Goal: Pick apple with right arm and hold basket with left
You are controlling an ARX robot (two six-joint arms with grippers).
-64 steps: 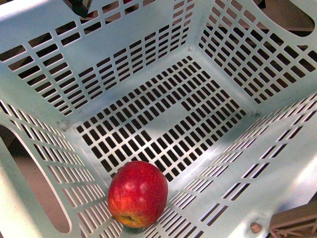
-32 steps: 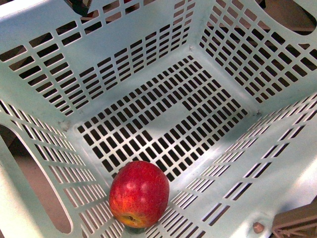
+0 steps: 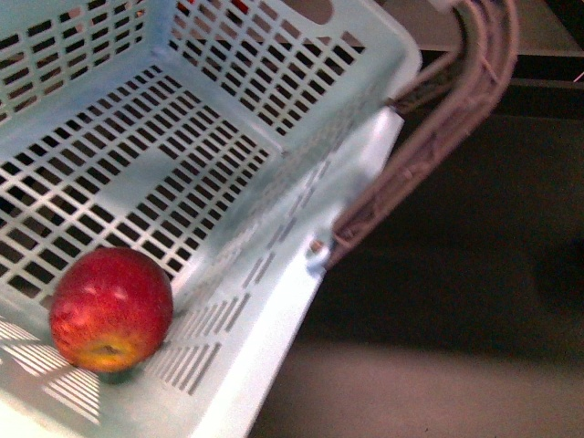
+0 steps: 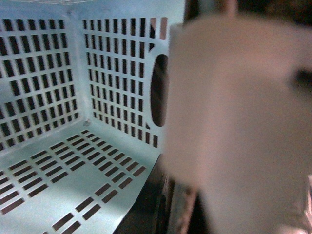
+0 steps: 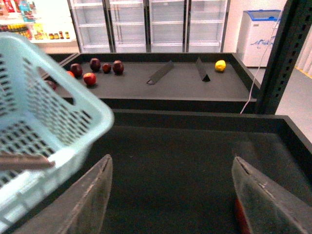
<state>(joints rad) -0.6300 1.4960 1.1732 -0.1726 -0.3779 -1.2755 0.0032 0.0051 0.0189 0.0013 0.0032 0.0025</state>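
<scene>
Locate apple [image 3: 111, 308] on the floor of basket [image 3: 274, 301], near-left corner, at the near wall. Read right gripper [image 5: 171, 159] as spread wide, empty, outside the basket. Cannot tell left gripper's state: blurred pale mass [image 4: 234, 122] across left wrist view. Guard against basket tilt: probable roll of the apple away from the reach. Use front view alone for the apple, right wrist view alone for finger spread.
</scene>
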